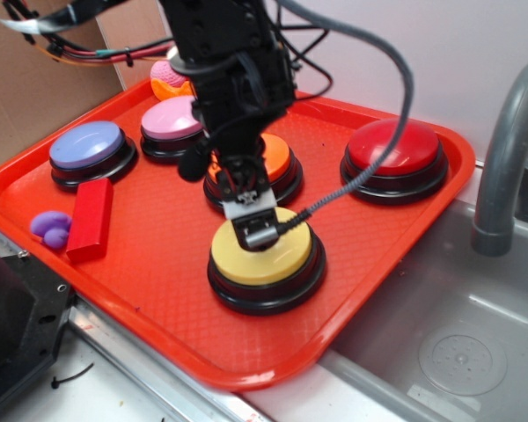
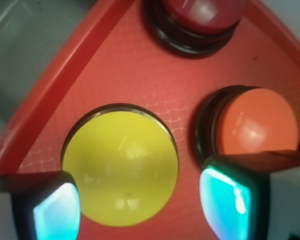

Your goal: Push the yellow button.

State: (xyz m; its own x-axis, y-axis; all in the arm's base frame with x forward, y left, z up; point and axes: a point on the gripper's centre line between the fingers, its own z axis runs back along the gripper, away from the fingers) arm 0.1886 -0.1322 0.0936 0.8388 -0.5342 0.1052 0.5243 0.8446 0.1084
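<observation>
The yellow button (image 1: 277, 259) is a glossy dome on a black base near the front of the red tray (image 1: 158, 290). My gripper (image 1: 256, 227) points straight down over the dome's far side, very close to its surface; I cannot tell whether it touches. In the wrist view the yellow button (image 2: 121, 165) lies below and between the two fingers (image 2: 55, 210), which stand wide apart. The gripper (image 2: 140, 205) is open with nothing held.
An orange button (image 1: 280, 158) sits just behind the yellow one, with a red button (image 1: 393, 149) to the right and pink (image 1: 170, 119) and lilac (image 1: 88, 145) buttons to the left. A red block (image 1: 90, 220) and a purple toy (image 1: 51, 227) lie at the tray's left. A sink (image 1: 458, 343) and faucet (image 1: 502, 149) are on the right.
</observation>
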